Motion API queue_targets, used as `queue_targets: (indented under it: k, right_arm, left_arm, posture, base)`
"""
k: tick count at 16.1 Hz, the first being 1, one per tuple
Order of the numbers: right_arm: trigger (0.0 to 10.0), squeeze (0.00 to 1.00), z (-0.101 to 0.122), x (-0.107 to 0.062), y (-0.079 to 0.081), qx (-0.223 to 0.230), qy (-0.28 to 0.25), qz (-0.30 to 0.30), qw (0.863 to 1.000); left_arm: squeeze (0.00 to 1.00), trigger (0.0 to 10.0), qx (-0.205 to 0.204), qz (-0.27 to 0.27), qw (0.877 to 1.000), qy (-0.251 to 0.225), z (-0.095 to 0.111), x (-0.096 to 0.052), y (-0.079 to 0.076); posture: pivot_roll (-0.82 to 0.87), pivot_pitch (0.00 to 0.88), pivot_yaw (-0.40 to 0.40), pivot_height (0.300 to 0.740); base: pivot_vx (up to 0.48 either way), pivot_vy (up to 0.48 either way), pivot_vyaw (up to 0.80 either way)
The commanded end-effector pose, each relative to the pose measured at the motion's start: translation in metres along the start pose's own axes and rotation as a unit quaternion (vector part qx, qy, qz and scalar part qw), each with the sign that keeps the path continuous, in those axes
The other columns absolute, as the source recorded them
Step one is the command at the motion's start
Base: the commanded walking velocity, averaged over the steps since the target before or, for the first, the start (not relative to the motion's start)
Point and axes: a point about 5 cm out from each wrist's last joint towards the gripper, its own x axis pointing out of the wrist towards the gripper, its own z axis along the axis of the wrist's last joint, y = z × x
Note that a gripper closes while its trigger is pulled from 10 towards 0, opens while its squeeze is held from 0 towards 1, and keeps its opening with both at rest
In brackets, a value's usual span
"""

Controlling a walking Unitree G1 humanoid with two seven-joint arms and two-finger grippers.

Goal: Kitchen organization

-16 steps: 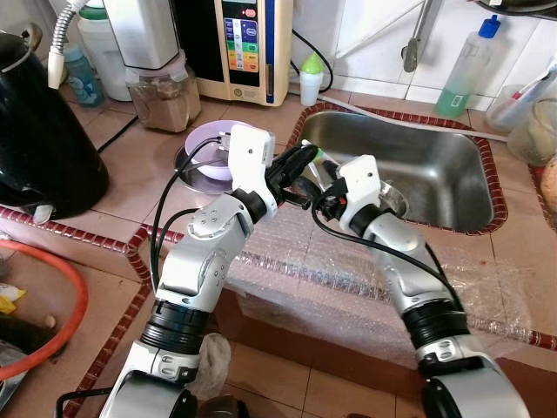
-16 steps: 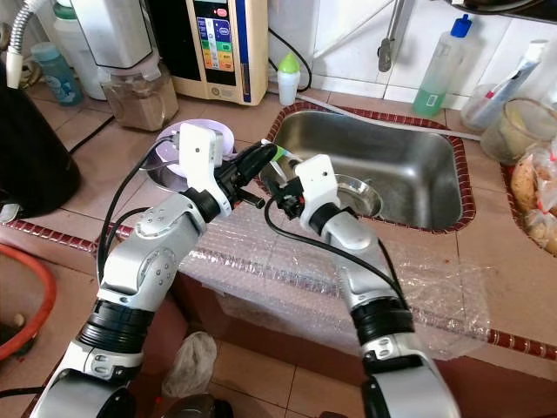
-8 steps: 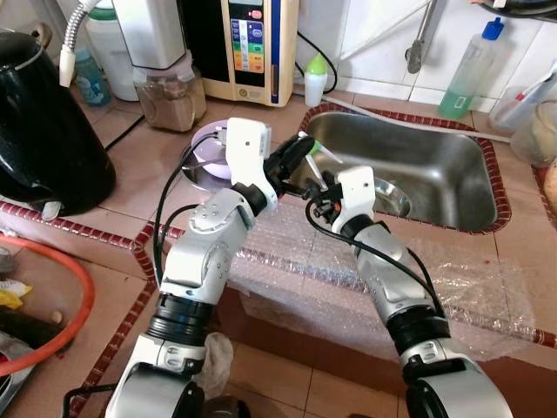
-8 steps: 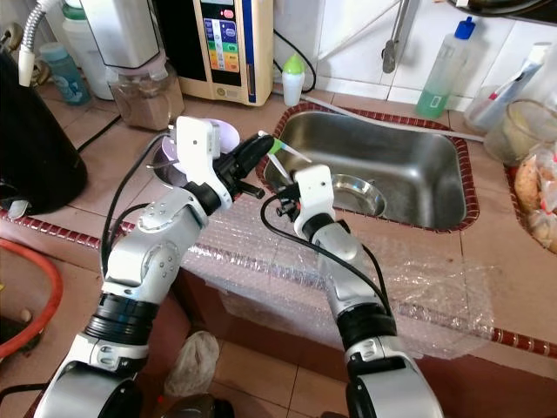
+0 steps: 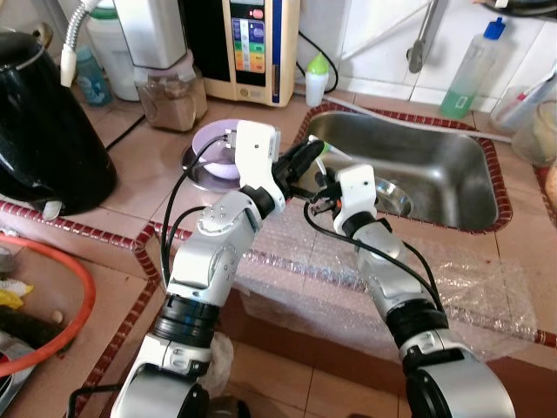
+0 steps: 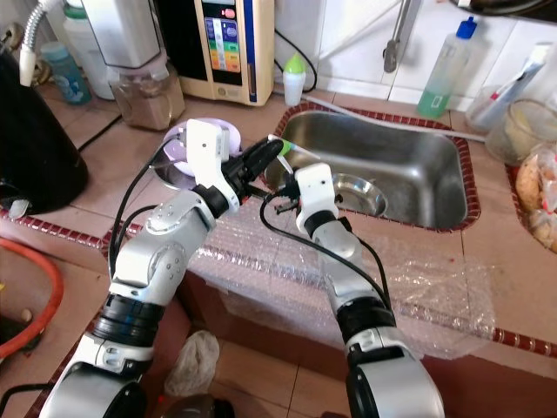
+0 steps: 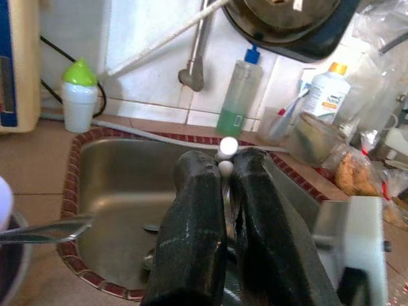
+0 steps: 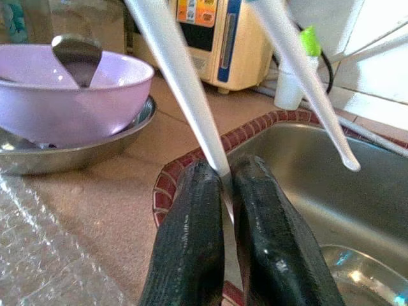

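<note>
White sticks (image 8: 185, 89) pinched in both end effectors, L (image 7: 220, 191) & R (image 8: 226, 191), over sink (image 5: 435, 174) rim.

The tan-tiled desk (image 5: 130, 178) has a red-brown border and a steel sink (image 5: 435, 165) set into it. On it rest a black kettle (image 5: 43, 131), a blender jar (image 5: 170, 87), a water purifier (image 5: 257, 48), a steel basin holding a purple bowl (image 5: 213, 144), a green-capped bottle (image 5: 316, 78), a dish-soap bottle (image 5: 470, 74), and bubble wrap (image 5: 470, 287) along the front edge.

left arm: bent, reaching forward and inward
left gripper (image 7: 224, 167): fingers pressed together
right arm: raised, wrist turned inward
right gripper (image 8: 224, 172): apparently clamped, tips near the left's
</note>
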Motion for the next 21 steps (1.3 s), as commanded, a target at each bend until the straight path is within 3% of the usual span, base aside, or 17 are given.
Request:
queue_targets:
  k: [1,6,7,8,9,13,14,15,16,17,21]
  right_arm:
    - [0.0,0.00,0.009,0.004,-0.009,0.010,-0.019,-0.024,0.999]
    - [0.0,0.00,0.010,0.005,-0.012,0.005,-0.030,-0.036,0.999]
    - [8.5,0.00,0.010,0.005,-0.012,0.006,-0.032,-0.038,0.999]
    - [10.0,0.00,0.010,0.005,-0.012,0.011,-0.035,-0.035,0.999]
    - [10.0,1.00,0.012,0.004,-0.011,0.018,-0.048,-0.030,0.998]
    - [10.0,1.00,0.015,0.006,-0.014,0.013,-0.055,-0.035,0.998]
    - [10.0,0.47,0.015,0.006,-0.014,0.013,-0.055,-0.034,0.998]
    - [10.0,0.07,0.016,0.007,-0.014,0.016,-0.055,-0.030,0.998]
    - [8.0,0.00,0.017,0.009,-0.013,0.020,-0.057,-0.026,0.998]
    - [0.0,0.00,0.018,0.009,-0.012,0.023,-0.058,-0.023,0.998]
    - [0.0,0.00,0.021,0.015,-0.001,0.033,-0.058,0.002,0.998]
  left_arm:
    - [0.00,0.0,-0.003,-0.004,1.000,0.015,-0.005,-0.003,0.001]
    - [0.00,0.0,-0.002,-0.003,1.000,0.017,-0.004,-0.003,0.002]
    - [0.00,0.0,-0.001,0.000,1.000,0.016,-0.004,-0.003,0.004]
    - [0.00,0.0,-0.001,0.002,1.000,0.016,-0.004,-0.003,0.004]
    - [0.00,0.0,0.000,0.002,1.000,0.017,-0.005,-0.003,0.005]
    - [0.00,0.0,-0.001,-0.006,1.000,0.019,-0.005,-0.001,0.001]
    - [0.00,0.0,-0.002,-0.007,1.000,0.019,-0.005,-0.001,0.001]
    - [0.00,0.0,-0.003,-0.007,1.000,0.019,-0.005,-0.001,0.001]
    - [0.00,0.0,-0.005,-0.006,1.000,0.020,-0.006,-0.001,0.001]
    - [0.00,0.0,-0.006,-0.006,1.000,0.021,-0.007,-0.002,0.000]
    - [0.00,0.0,-0.009,-0.005,1.000,0.022,-0.009,-0.001,-0.003]
  posture:
    - [0.00,0.000,0.038,0.740]
    - [0.00,0.000,0.044,0.740]
    - [0.00,0.000,0.046,0.740]
    - [0.00,0.000,0.047,0.740]
    - [-0.01,0.000,0.049,0.740]
    - [-0.01,0.000,0.052,0.740]
    - [-0.01,0.000,0.052,0.740]
    - [-0.01,0.000,0.052,0.740]
    - [-0.01,0.000,0.050,0.740]
    - [-0.01,0.000,0.049,0.740]
    - [0.00,0.000,0.041,0.740]
  base:
    - [0.000,0.000,0.00]
    - [0.000,0.000,0.00]
    - [0.000,0.000,0.00]
    - [0.000,0.000,0.00]
    - [0.000,0.000,0.00]
    - [0.000,0.000,0.00]
    - [0.000,0.000,0.00]
    - [0.000,0.000,0.00]
    - [0.000,0.000,0.00]
    - [0.000,0.000,0.00]
    - [0.000,0.000,0.00]
